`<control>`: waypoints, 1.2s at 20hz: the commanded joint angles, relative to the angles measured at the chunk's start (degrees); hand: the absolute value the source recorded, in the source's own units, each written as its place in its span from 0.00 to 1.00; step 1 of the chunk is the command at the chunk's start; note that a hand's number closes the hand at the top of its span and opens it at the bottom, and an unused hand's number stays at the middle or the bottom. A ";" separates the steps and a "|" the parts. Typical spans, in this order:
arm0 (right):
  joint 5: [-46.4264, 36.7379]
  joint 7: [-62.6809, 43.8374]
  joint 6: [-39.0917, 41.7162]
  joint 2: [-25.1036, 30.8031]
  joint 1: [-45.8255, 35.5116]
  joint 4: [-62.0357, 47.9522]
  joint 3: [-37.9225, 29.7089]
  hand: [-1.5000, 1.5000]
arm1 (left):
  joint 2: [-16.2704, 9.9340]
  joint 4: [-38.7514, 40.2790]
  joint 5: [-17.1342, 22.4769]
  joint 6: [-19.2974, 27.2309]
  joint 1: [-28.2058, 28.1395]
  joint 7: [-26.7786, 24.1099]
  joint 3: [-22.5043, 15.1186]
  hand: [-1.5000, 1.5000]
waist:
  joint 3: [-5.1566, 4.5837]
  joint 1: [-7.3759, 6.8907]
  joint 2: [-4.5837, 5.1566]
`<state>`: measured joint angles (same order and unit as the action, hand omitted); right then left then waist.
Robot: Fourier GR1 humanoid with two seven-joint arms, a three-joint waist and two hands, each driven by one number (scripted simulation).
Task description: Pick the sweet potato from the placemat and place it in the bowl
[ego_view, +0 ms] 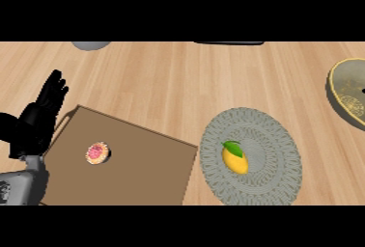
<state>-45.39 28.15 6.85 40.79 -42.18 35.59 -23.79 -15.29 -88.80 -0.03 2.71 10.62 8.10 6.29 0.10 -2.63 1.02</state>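
Note:
A round grey woven placemat lies right of centre. On it rests a yellow oval item with a green leaf, looking more like a fruit than a sweet potato. The bowl, grey-green with a yellow rim, is cut off by the right edge, well beyond the placemat. My left hand rests open at the far left with its fingers pointing up, far from the yellow item. My right hand does not show.
A brown rectangular mat lies at lower left, beside my left hand, with a small pink-topped pastry on it. A grey rounded object and a dark flat object sit at the counter's far edge.

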 commanded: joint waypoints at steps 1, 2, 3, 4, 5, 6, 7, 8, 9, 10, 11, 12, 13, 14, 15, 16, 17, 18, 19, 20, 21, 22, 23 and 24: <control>-5.75 -2.93 -1.30 3.32 -0.23 -8.66 2.78 1.00 | 1.84 0.74 -1.31 1.08 -0.41 -2.15 -1.29 0.50 | 0.06 -0.68 0.51; -4.70 -5.15 0.05 0.61 -1.98 -11.51 2.30 1.00 | -0.20 -0.82 -0.79 0.53 1.82 2.12 -0.41 0.50 | 0.11 -0.90 0.29; -4.17 -2.41 1.76 3.50 -3.95 -14.16 1.48 0.00 | 0.92 0.99 -1.93 1.66 2.25 0.37 -0.89 0.50 | 0.13 -0.72 0.46; -4.00 -2.52 0.38 2.50 -3.54 -15.94 0.92 0.00 | 1.26 -1.06 -1.12 0.05 -0.88 -0.36 -1.88 0.50 | 0.19 -1.74 0.58; -4.22 1.54 3.14 4.77 -4.45 -16.94 1.61 0.00 | -0.42 1.65 -0.79 -0.02 3.05 0.87 0.00 0.50 | 0.16 -0.65 0.50; -5.30 2.58 1.53 3.35 -3.09 -17.66 2.59 0.00 | 0.55 1.57 0.04 -0.88 0.88 -1.30 -0.47 0.50 | 0.22 -1.54 0.86; -4.71 5.75 3.56 4.68 -3.86 -18.28 2.31 0.00 | 1.35 1.44 -1.15 0.75 2.77 0.25 -1.20 0.50 | 0.28 -1.24 0.87; -2.96 7.16 7.02 6.15 -5.15 -19.46 0.82 0.00 | 0.21 1.68 -0.14 -0.29 3.44 0.80 -0.16 0.50 | 0.23 -0.78 0.58; -2.69 6.76 5.00 4.23 -4.83 -20.72 0.26 0.00 | 0.10 -0.20 -0.44 -0.55 1.22 0.31 -0.59 0.50 | 0.29 -1.66 0.62; -0.53 8.14 7.09 3.91 -5.93 -21.11 -1.46 0.00 | -0.05 1.91 -0.93 0.08 3.06 0.73 -0.16 0.50 | 0.24 -0.72 0.51; 2.03 9.63 7.69 4.42 -4.74 -22.07 -4.12 0.00 | 0.49 -0.27 -0.94 -0.06 0.58 0.42 -0.90 0.50 | 0.33 -1.03 0.42; 4.54 10.48 11.96 6.08 -6.13 -22.67 -6.34 0.00 | 0.02 1.85 -0.27 -0.07 1.97 -0.84 0.59 0.50 | 0.30 -0.39 0.54; 8.11 10.39 14.16 6.79 -7.05 -23.49 -9.89 0.00 | 0.53 0.31 -0.88 0.30 0.70 -0.46 -0.34 0.50 | 0.40 -0.43 0.28; 10.00 9.84 14.11 4.98 -7.27 -24.59 -11.71 0.00 | 0.42 0.04 -0.96 0.52 1.29 -0.12 -0.22 0.50 | 0.38 -0.41 0.24; 12.91 8.65 16.37 6.71 -9.19 -25.36 -14.76 0.00 | 1.32 1.30 -1.06 0.93 1.90 0.03 -0.65 0.50 | 0.42 0.05 0.51; 14.67 7.62 17.77 8.07 -9.34 -26.41 -16.66 0.00 | 1.00 0.04 -1.18 0.51 -0.48 -0.67 -0.72 0.50 | 0.35 -0.44 0.15; 16.39 9.06 19.24 8.62 -7.46 -27.76 -18.45 0.00 | 0.39 0.81 -0.73 0.92 1.28 -0.26 0.62 0.50 | 0.47 0.33 0.49; 18.05 9.00 21.40 9.79 -7.88 -28.41 -20.06 0.00 | 0.86 0.39 -1.03 0.88 0.51 -0.19 -0.13 0.50 | 0.46 0.22 0.40; 19.06 7.05 22.81 10.51 -8.36 -29.45 -21.07 0.00 | 1.44 0.60 -1.54 1.34 0.82 0.02 -0.72 0.50 | 0.37 0.29 0.37; 20.12 5.98 23.40 12.52 -8.29 -29.94 -22.35 0.00 | 1.23 0.40 -0.19 0.18 1.41 -0.28 -0.36 0.50 | 0.43 -0.09 0.71; 19.85 6.10 24.68 13.41 -6.57 -30.36 -22.06 0.00 | 1.44 -0.09 -1.33 1.16 1.57 0.16 -0.83 0.50 | 0.46 -0.12 0.72; 19.70 4.17 26.74 16.13 -7.04 -30.29 -21.90 0.00 | 0.20 0.10 -0.46 -0.12 0.82 0.26 0.07 0.50 | 0.43 -0.61 0.77; 19.79 4.91 29.59 17.44 -4.98 -30.71 -21.89 0.00 | 0.82 -0.65 -0.52 0.72 0.63 0.37 0.15 0.50 | 0.47 -0.18 0.62; 19.84 6.03 29.11 17.27 -2.55 -30.69 -21.96 0.00 | -0.23 -0.62 0.19 -0.61 0.06 0.40 0.66 0.50 | 0.51 -0.18 0.68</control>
<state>-27.44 33.10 30.10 54.44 -48.24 6.45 -43.82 -14.67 -88.82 -0.61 3.04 11.41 8.23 6.26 0.52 -2.83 1.62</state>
